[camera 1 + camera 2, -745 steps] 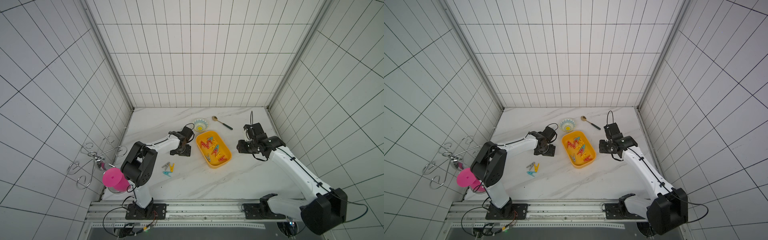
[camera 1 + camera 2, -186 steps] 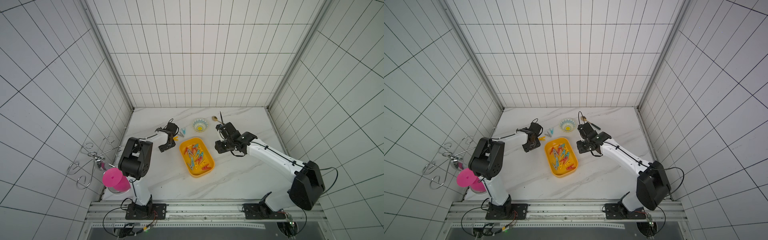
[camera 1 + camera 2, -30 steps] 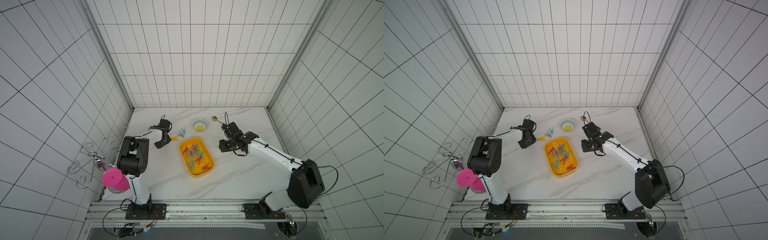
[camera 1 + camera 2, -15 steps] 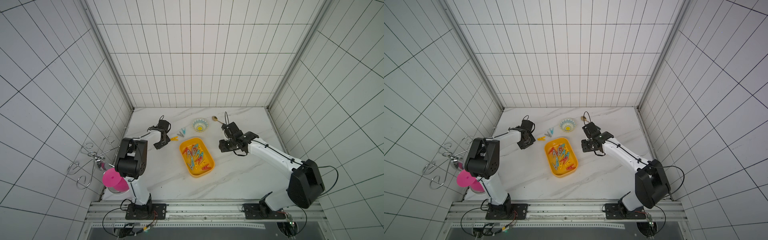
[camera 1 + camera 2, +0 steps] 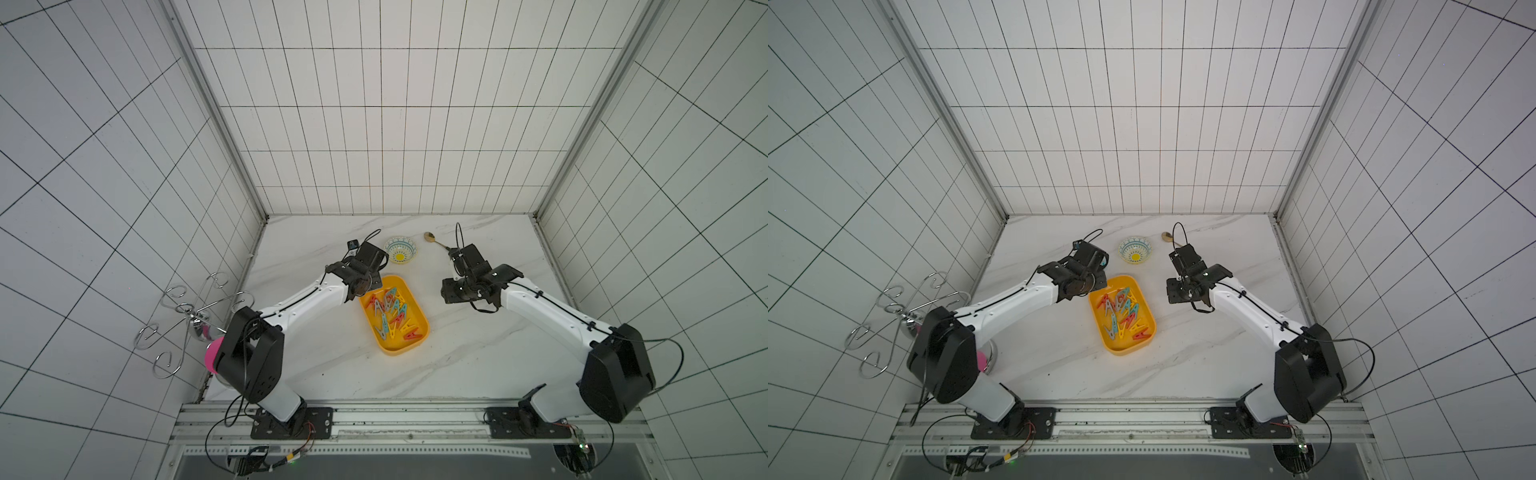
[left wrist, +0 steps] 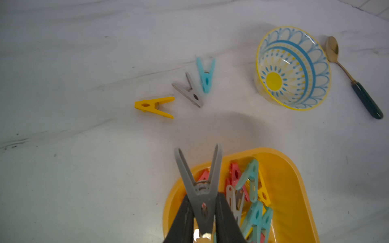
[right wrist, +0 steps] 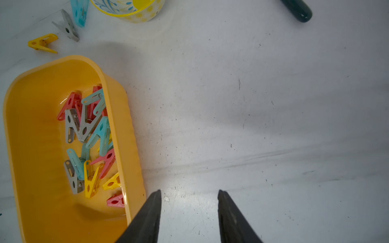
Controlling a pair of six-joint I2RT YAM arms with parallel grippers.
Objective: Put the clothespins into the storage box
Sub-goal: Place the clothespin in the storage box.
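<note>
Grey clothespin [image 6: 202,188] is gripped by left claw [image 6: 203,202] over the storage box [image 6: 288,189]; release is judged due. Right claw [image 7: 188,192] is parted, empty.

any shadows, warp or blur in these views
Left wrist view: soft shadow on the marble between storage box and bowl, the bowl looks stretched toward the frame edge, grey clothespin in the left claw sharp. Right wrist view: open right claw is a dark silhouette. Both top views: evenly lit, wall tile lines splay outward.
</note>
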